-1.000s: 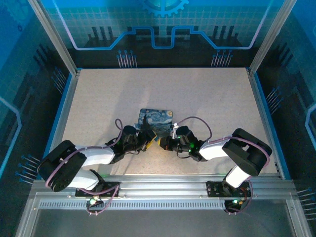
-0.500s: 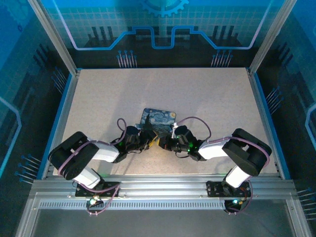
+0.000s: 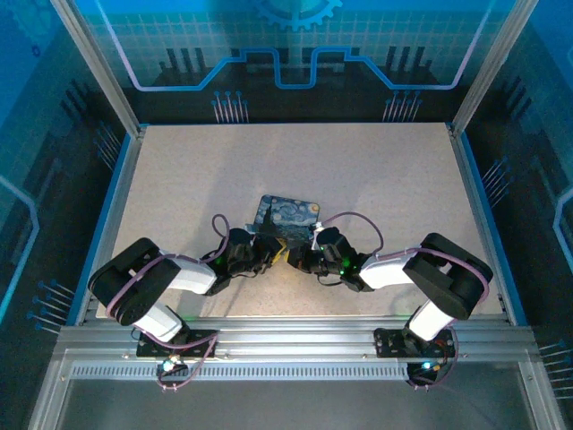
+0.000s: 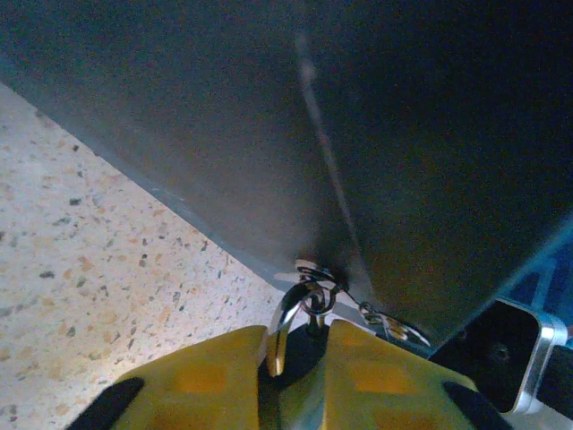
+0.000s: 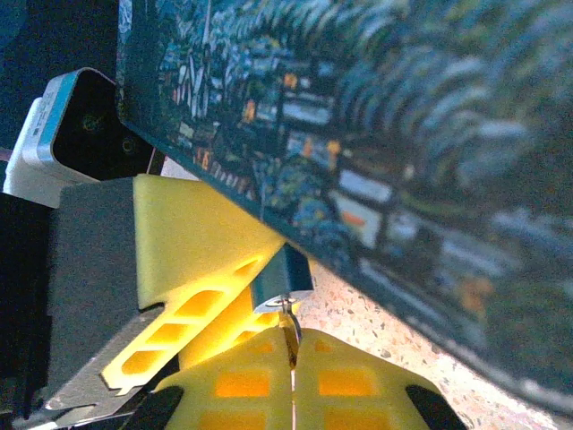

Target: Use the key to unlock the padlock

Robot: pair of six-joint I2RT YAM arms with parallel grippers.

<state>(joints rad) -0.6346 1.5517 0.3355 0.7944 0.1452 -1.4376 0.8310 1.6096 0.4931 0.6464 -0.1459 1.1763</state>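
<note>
Arms converge at the near edge of the painted tin box (image 3: 286,213), which lies mid-bench on the speckled bench (image 3: 376,170). Over the last second the left arm has tucked its elbow in toward the centre. The left end effector (image 3: 266,254) has drawn its yellow fingers (image 4: 206,385) together from a half-spread stance. The left wrist view shows them now pinching the padlock (image 4: 285,333). Its silvery shackle stands up out of the narrow gap between them and hooks through a small ring (image 4: 315,297) at the tin's edge. The tin itself has slid slightly to the right as the arm pushed in.

The right end effector (image 3: 298,260) faces the left one from the right, almost touching it, and has barely shifted. It stays pressed together on the key (image 5: 289,324), a thin sliver of metal poking out of the seam between its pads. In the right wrist view the key's tip reaches the underside of the padlock's body, just beside the left arm's finger. Whether it has entered the keyway is too small to tell.

With the lock now braced by one arm and the key presented by the other, the task appears to stand at the insertion step. Nothing shows the shackle sprung, so the lock is judged still shut. The next move likely calls for fine alignment and then a twist. The risks are the key skewing in its pinch, or the tin dragging and pulling the lock off line.
</note>
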